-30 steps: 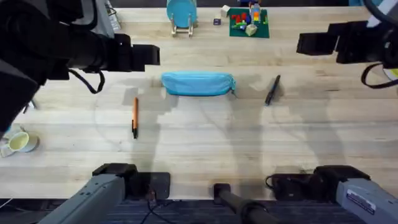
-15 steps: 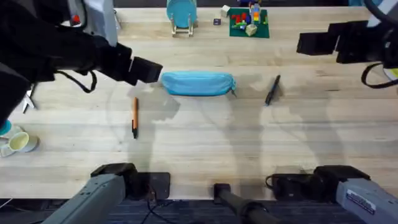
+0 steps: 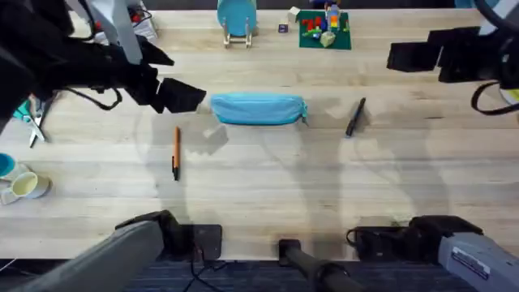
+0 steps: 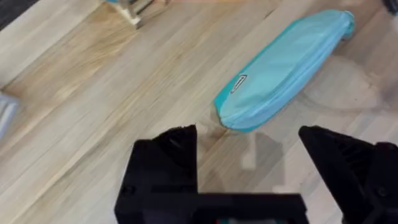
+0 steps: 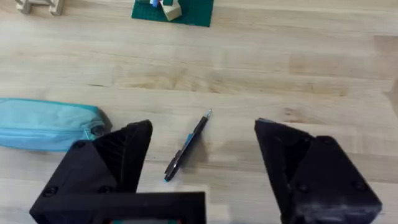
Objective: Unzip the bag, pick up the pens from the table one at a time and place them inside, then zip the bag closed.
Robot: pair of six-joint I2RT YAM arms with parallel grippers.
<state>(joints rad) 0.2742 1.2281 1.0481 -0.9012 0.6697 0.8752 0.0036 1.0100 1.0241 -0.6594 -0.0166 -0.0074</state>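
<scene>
Table (image 3: 268,186) with bag (image 3: 258,109), two pens (image 3: 175,152).

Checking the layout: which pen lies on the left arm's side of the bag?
The orange pen, left of the bag and pointing toward the bases. The dark pen lies on the bag's other side.

We see that the left gripper (image 3: 188,96) has swung in from the table's (image 3: 268,186) left side and turned toward the left end of the bag (image 3: 258,109), its fingers spread apart just short of the fabric. More of the scissors (image 3: 34,122) by the left edge shows now.
</scene>
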